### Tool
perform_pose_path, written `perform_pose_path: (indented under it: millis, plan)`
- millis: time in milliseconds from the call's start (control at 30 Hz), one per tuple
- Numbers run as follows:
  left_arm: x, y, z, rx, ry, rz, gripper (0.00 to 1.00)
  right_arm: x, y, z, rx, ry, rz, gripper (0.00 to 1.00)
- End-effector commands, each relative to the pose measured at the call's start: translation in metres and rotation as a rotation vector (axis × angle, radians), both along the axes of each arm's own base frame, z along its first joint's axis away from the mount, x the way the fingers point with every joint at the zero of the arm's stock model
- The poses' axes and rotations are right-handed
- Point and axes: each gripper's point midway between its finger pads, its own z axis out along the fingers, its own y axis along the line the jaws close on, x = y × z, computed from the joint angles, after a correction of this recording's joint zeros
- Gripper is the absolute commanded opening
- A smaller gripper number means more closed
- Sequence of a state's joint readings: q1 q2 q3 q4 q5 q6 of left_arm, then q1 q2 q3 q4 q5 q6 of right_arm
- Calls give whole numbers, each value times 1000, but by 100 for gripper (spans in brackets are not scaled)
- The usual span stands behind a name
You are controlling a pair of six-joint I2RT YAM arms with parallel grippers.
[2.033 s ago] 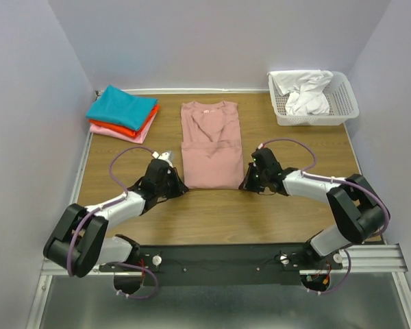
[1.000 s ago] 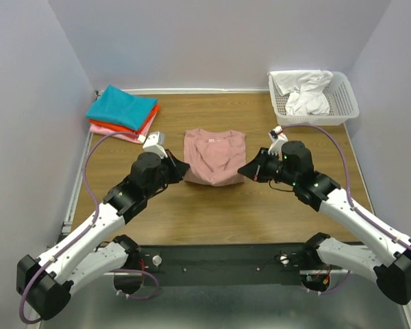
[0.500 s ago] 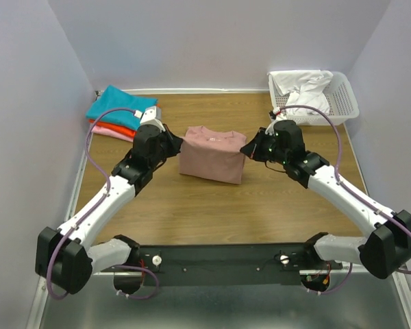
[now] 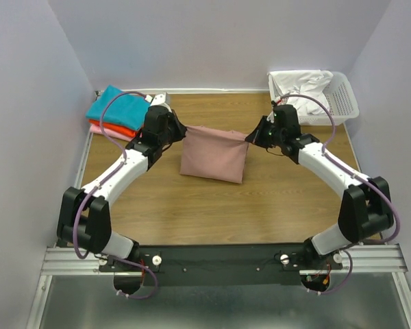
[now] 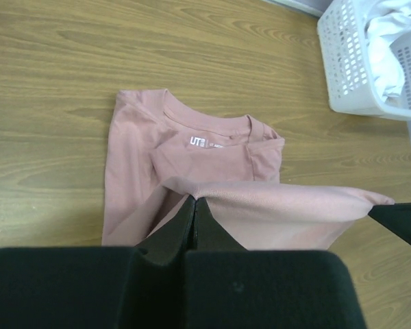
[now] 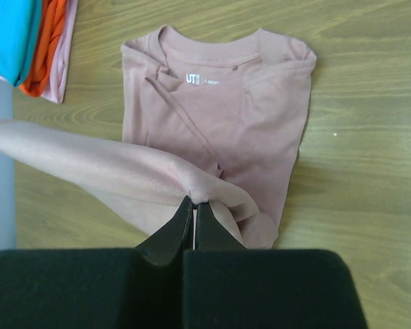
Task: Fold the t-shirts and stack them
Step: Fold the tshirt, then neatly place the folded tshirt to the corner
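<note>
On the pink t-shirt [image 6: 219,130] — white "UT" label [image 6: 194,79] shows.

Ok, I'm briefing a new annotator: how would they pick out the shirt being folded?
On the wooden table, between the folded stack at far left and the white basket at far right, is the dusty-pink t-shirt. Unlike that stack, it is partly lifted, its raised edge pinched by the left gripper and right gripper.
</note>
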State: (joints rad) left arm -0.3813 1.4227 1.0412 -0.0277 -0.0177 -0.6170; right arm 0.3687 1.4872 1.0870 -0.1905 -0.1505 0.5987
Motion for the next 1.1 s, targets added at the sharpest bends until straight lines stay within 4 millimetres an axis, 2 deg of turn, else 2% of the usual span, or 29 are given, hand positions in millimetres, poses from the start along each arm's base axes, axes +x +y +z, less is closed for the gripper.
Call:
perform_pose_path:
  millis: [0, 100, 133, 167, 200, 267, 333, 367, 400, 433, 467, 500, 533, 567, 633, 667, 700, 767, 800, 833, 900, 933, 967, 1033, 1067]
  plan:
    - [28, 7, -5, 33, -10, 15, 0, 28, -2, -9, -2, 2, 26, 0]
    - [47, 4, -24, 53, 29, 16, 0, 44, -4, -13, 12, 16, 27, 0]
    - [57, 3, -34, 61, 45, 19, 0, 50, -6, -28, 0, 43, 30, 0]
    - [63, 2, -22, 53, 8, 20, 0, 55, -6, -33, -8, 49, 33, 0]
    - [69, 0, -38, 66, 37, 19, 0, 65, -6, -28, -12, 29, 34, 0]
    - [78, -2, -46, 76, 49, 18, 0, 77, -10, -53, -32, 71, 22, 1]
    - [91, -3, -57, 86, 65, 29, 0, 92, -9, -57, -38, 64, 36, 5]
    - [99, -3, -62, 93, 74, 37, 0, 96, -9, -77, -48, 96, 45, 12]
    - [105, -1, -64, 102, 73, 56, 0, 99, -6, -81, -43, 101, 68, 15]
    - [105, 2, -72, 114, 103, 68, 0, 109, -2, -76, -35, 80, 80, 19]
    - [109, 3, -78, 127, 125, 77, 20, 112, 0, -90, -31, 104, 96, 34]
    - [113, 7, -80, 140, 131, 87, 44, 117, 1, -92, -30, 103, 102, 41]
    - [116, 10, -82, 157, 134, 106, 78, 122, 0, -93, -34, 98, 102, 47]
    - [117, 14, -85, 179, 150, 124, 98, 132, 0, -85, -31, 70, 100, 55]
    - [127, 20, -82, 215, 154, 152, 98, 137, 2, -80, -23, 59, 105, 80]
    - [127, 21, -79, 222, 163, 153, 98, 134, 5, -75, -12, 53, 125, 97]
    - [125, 19, -78, 213, 166, 149, 98, 128, 13, -60, 24, 35, 173, 100]
    - [116, 14, -70, 181, 145, 119, 98, 118, 16, -51, 49, 33, 199, 100]
    - [112, 11, -67, 163, 135, 99, 98, 106, 16, -56, 53, 55, 210, 100]
    - [106, 4, -66, 138, 133, 58, 98, 99, 16, -42, 53, 32, 210, 100]
    - [91, 0, -64, 113, 127, 27, 98, 83, 18, -41, 45, 37, 219, 100]
    - [84, -2, -66, 108, 131, 15, 98, 69, 16, -50, 35, 62, 220, 100]
    - [80, -2, -66, 103, 130, 14, 98, 56, 22, -39, 37, 41, 239, 100]
    - [64, -3, -72, 88, 144, -13, 98, 31, 29, -48, 49, 62, 275, 100]
    - [56, -3, -76, 84, 149, -21, 98, 18, 41, -39, 63, 41, 316, 100]
